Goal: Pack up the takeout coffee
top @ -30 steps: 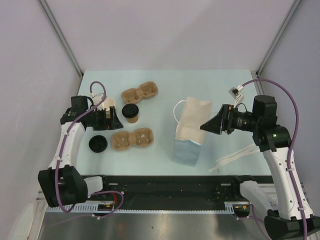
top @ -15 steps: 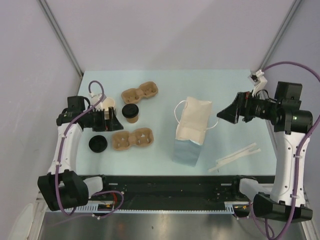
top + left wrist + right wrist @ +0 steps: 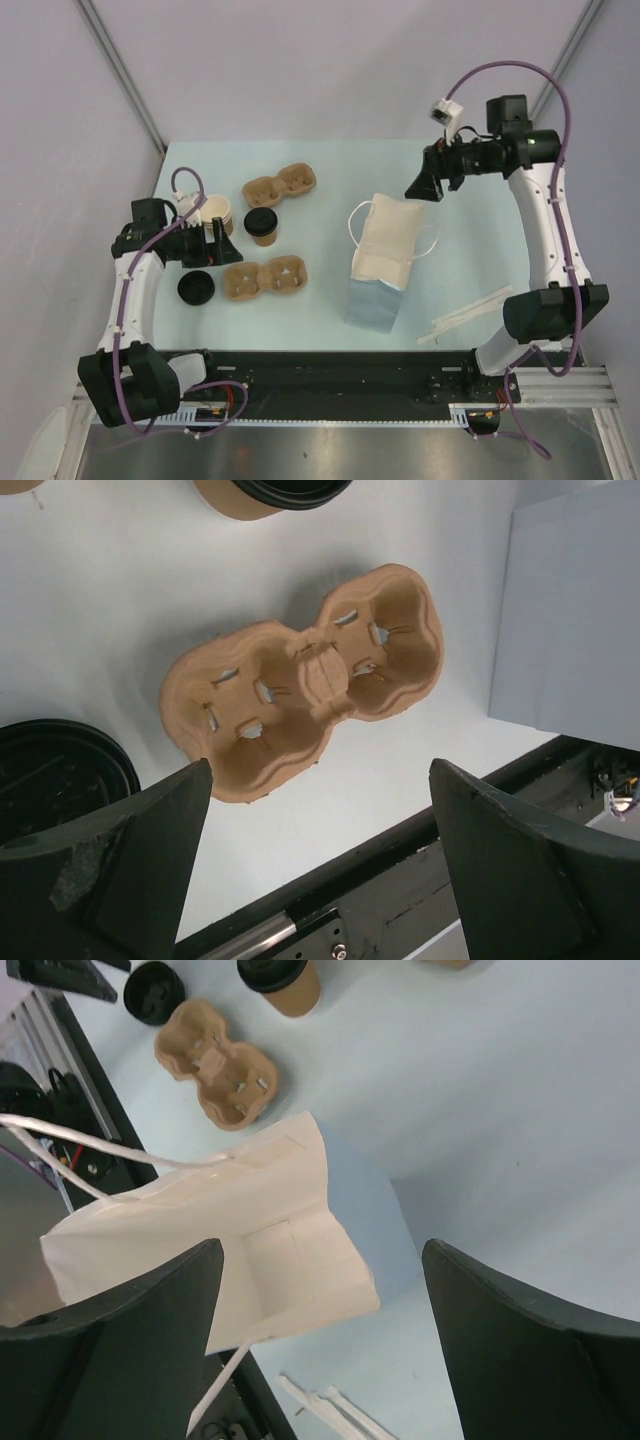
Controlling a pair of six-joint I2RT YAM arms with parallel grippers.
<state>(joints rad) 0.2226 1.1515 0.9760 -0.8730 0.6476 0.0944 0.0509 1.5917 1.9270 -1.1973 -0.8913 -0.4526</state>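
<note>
The takeout coffee point(image 3: 262, 226), a brown cup with a black lid, stands upright on the table left of centre. It also shows at the top edge of the left wrist view point(image 3: 265, 492) and in the right wrist view point(image 3: 280, 982). The blue paper bag point(image 3: 380, 265) stands open in the middle, white inside point(image 3: 250, 1230). My left gripper point(image 3: 222, 243) is open and empty, just left of the cup; in its wrist view point(image 3: 318, 770) it hangs over a cup carrier. My right gripper point(image 3: 415, 188) is open and empty, raised beyond the bag's far right, looking down into it point(image 3: 320, 1250).
A lidless tan cup point(image 3: 215, 212) stands by my left gripper. A loose black lid point(image 3: 196, 288) lies near the front left. Two pulp cup carriers point(image 3: 280, 186) point(image 3: 265, 278) lie behind and in front of the coffee. White wrapped sticks point(image 3: 470, 315) lie front right.
My right arm has swung back, from the bag's right to behind it. My left gripper has hardly moved. The cup and bag have not moved.
</note>
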